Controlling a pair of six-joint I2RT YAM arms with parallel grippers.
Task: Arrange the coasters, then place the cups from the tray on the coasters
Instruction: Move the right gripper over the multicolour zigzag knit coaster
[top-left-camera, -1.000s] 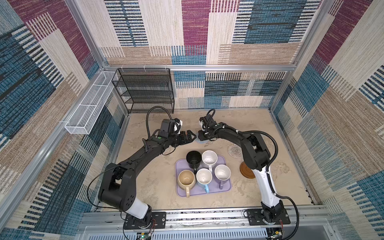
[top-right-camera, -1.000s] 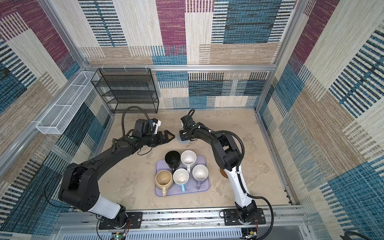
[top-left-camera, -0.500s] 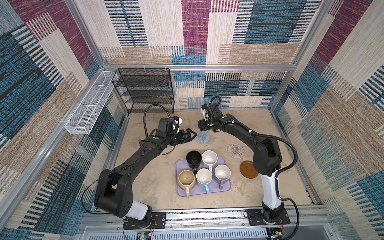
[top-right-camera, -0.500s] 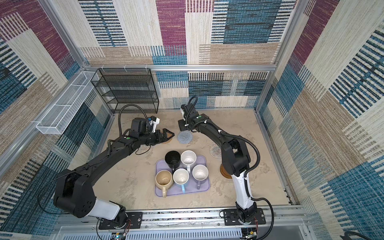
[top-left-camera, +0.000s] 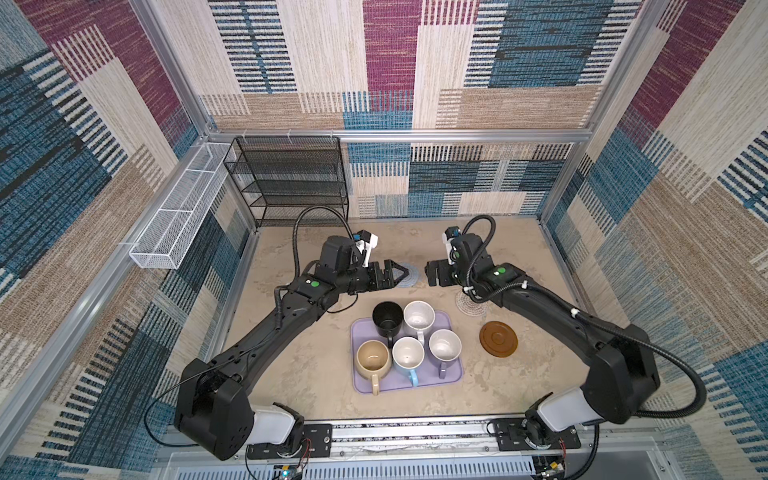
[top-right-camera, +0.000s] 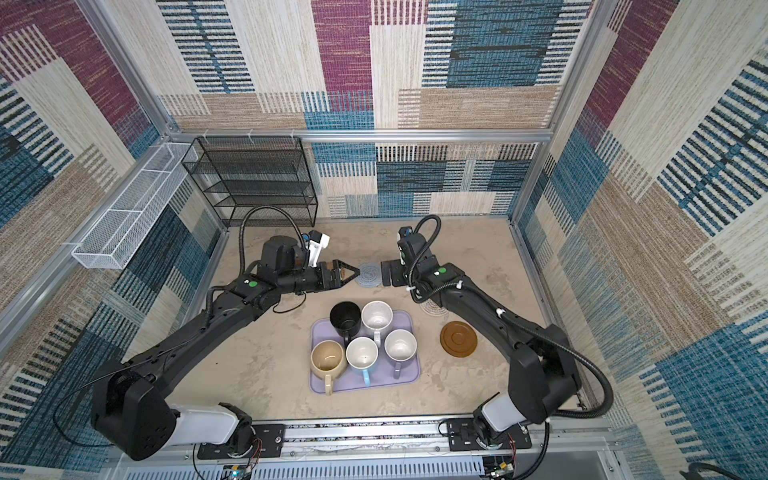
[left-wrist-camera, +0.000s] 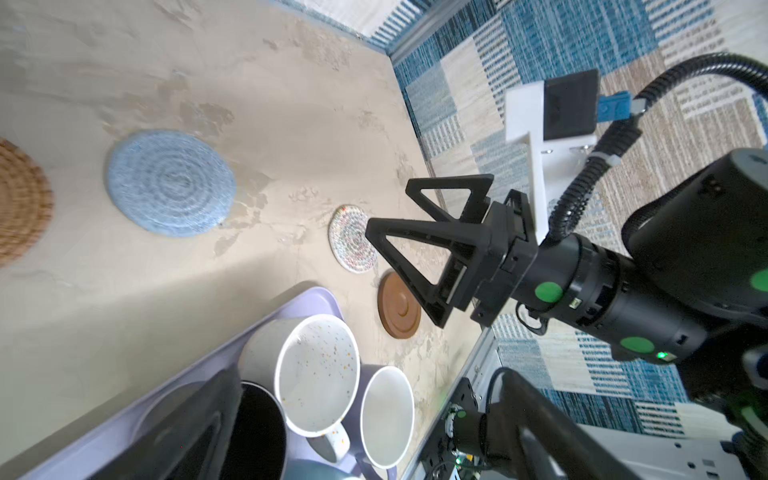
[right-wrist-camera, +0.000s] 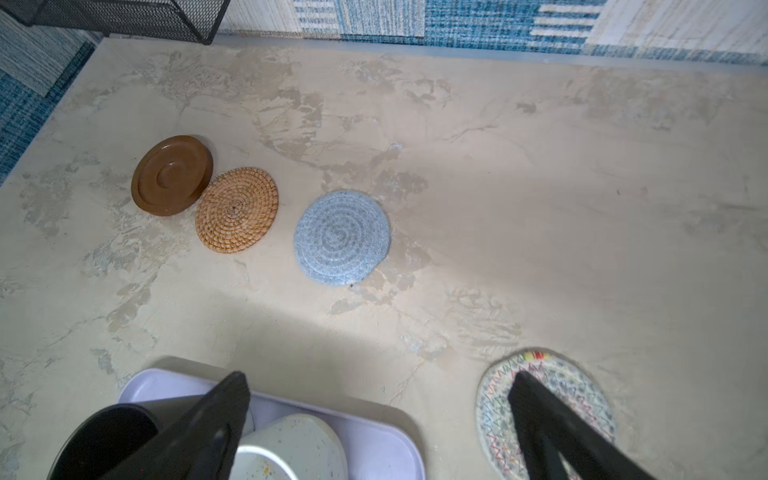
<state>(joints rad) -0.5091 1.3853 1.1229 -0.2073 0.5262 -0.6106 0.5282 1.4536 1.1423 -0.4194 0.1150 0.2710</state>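
Right wrist view: my right gripper (right-wrist-camera: 379, 376) stands spread wide and empty, its black wedge fingers framing the mottled sandy table (right-wrist-camera: 540, 208). Straight ahead of it lies the blue-grey coaster (right-wrist-camera: 342, 237), a flat disc of coiled cord. Further ahead, the tightly woven rattan coaster (right-wrist-camera: 236, 210) sits edge to edge with a glossy brown coaster (right-wrist-camera: 171, 175), saucer-shaped with a raised ring. Under one finger lies the white-grey coaster (right-wrist-camera: 544, 411), flecked with coloured zigzag stitching. Under the other sits the smooth lavender tray (right-wrist-camera: 374, 428), round-cornered.

In both top views my left gripper (top-right-camera: 351, 273), also wide and empty, faces the right one across the blue-grey disc. Nearer the arm bases than both grippers, five cups (top-left-camera: 408, 354) crowd the tray. A second brown coaster (top-left-camera: 498, 338) lies beside the tray, apart from it.
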